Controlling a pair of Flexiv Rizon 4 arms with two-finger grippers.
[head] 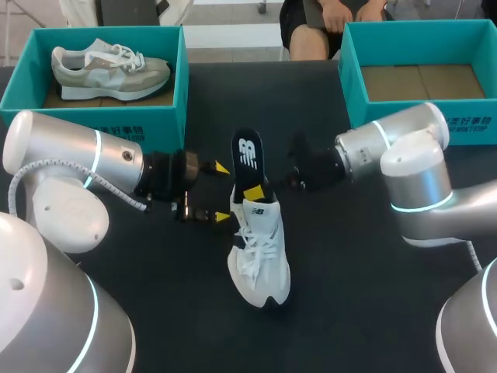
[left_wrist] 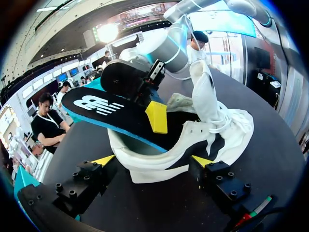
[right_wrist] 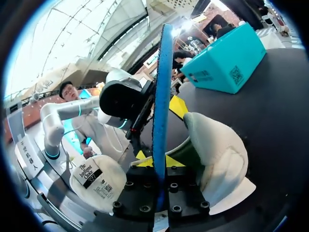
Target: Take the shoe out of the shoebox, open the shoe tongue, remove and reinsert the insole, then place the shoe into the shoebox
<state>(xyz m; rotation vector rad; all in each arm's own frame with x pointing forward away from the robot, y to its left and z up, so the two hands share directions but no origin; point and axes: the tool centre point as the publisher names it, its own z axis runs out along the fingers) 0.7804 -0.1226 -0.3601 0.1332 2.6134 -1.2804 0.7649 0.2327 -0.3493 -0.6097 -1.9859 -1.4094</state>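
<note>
A white shoe (head: 260, 252) lies on the dark table, toe toward me. Its black insole (head: 246, 153) with a blue edge sticks up out of the heel opening. My right gripper (head: 255, 192) is shut on the insole just above the shoe's collar; the right wrist view shows the insole (right_wrist: 161, 96) edge-on between its yellow tips (right_wrist: 160, 159). My left gripper (head: 222, 193) stands open, its fingers both to the left of the shoe's heel. In the left wrist view the shoe (left_wrist: 203, 130) and the insole (left_wrist: 104, 108) are beyond its fingertips (left_wrist: 153, 162).
A teal shoebox (head: 177, 85) at the back left holds a grey shoe (head: 109, 66). A second teal shoebox (head: 353, 81) at the back right shows only its cardboard floor. Bare dark table lies in front of the shoe.
</note>
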